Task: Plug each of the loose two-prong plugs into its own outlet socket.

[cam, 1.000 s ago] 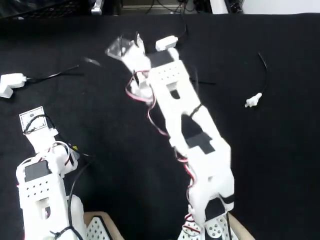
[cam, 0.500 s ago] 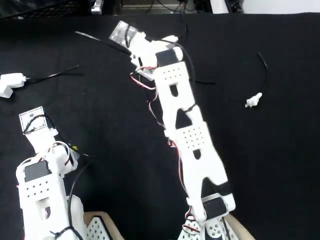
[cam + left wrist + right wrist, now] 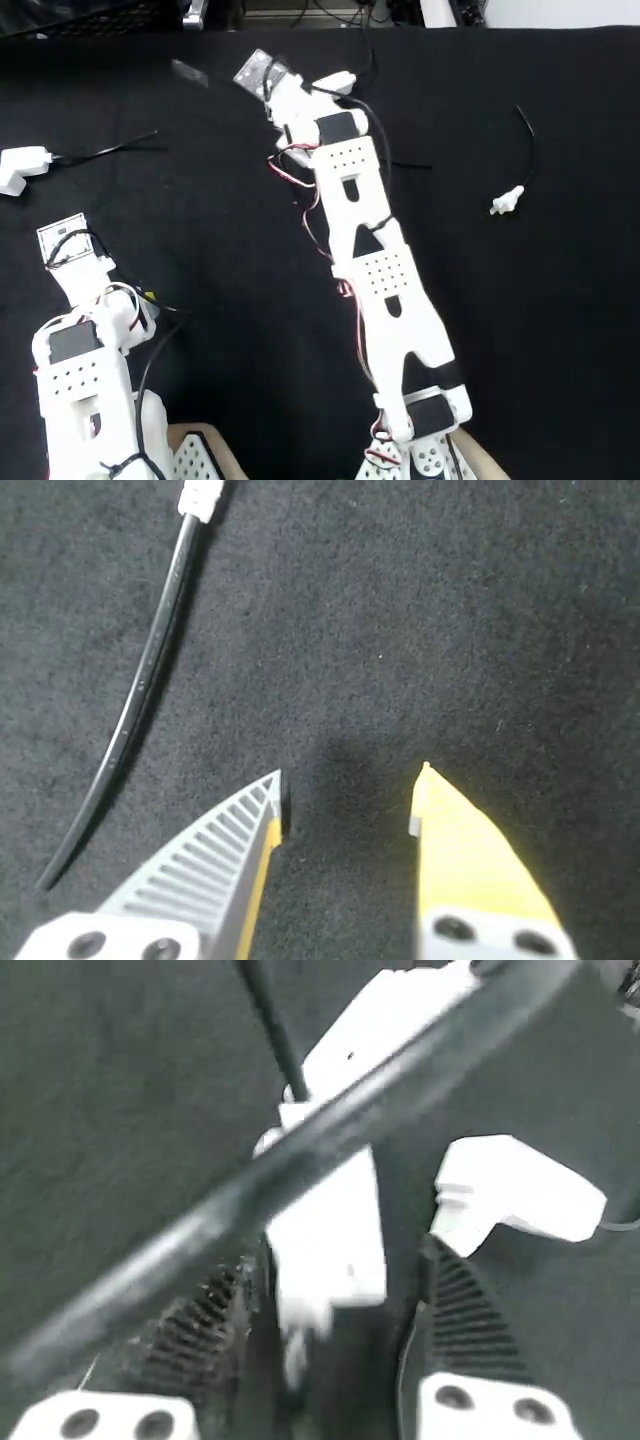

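In the right wrist view a dark cable [image 3: 300, 1150] is a diagonal smear, and the white shape [image 3: 335, 1230] behind it is too blurred to identify. Upper middle of the high view, the right arm [image 3: 350, 190] hides part of a white socket [image 3: 335, 82]. In the left wrist view the top edge cuts off a cable's white tip [image 3: 203, 495].

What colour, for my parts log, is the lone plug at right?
White plug, clearest in the high view.

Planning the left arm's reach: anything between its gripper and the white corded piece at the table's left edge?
A black cable with a white tip. It lies on the cloth between the left gripper and the white piece. Its cord runs off to the side, out of the straight path.
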Robot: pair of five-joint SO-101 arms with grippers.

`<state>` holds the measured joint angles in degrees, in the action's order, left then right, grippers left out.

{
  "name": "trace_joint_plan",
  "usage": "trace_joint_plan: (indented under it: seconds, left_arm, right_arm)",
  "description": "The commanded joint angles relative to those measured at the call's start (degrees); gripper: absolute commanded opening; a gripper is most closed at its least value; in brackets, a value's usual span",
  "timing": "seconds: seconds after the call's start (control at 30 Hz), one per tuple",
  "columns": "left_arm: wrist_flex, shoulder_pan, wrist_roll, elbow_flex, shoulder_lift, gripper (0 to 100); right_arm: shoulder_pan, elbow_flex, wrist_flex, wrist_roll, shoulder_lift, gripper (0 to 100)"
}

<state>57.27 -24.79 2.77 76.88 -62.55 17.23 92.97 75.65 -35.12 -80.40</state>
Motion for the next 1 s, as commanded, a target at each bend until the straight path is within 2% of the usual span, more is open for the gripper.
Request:
trace_joint_plan:
  seconds: [0.0,0.3,0.47,0.53,0.77,0.97]
  left_arm:
    - [-0.88,0.75,0.09,-0.75,-0.70,21]
    - [-0.88,0.75,0.18,-0.84,-0.70,21]
    - [-0.97,0.75,0.09,-0.84,-0.70,21]
    - [-0.97,0.75,0.09,-0.84,-0.70,21]
    - [-2.46,0.66,0.09,-0.31,-0.70,21]
    - [-2.55,0.66,0.09,-0.22,-0.70,21]
  right_arm:
    - [0.09,2.86,2.99,0.62,8.22,25.5]
    - [-1.49,2.86,15.38,0.70,21.93,25.5]
    - [-8.26,2.42,25.49,1.93,35.30,25.5]
    - [-13.45,0.57,25.67,2.29,40.40,25.5]
    - [-31.74,-22.11,25.41,2.55,51.21,25.5]
    - [-37.45,-40.13,24.09,5.80,51.65,25.3]
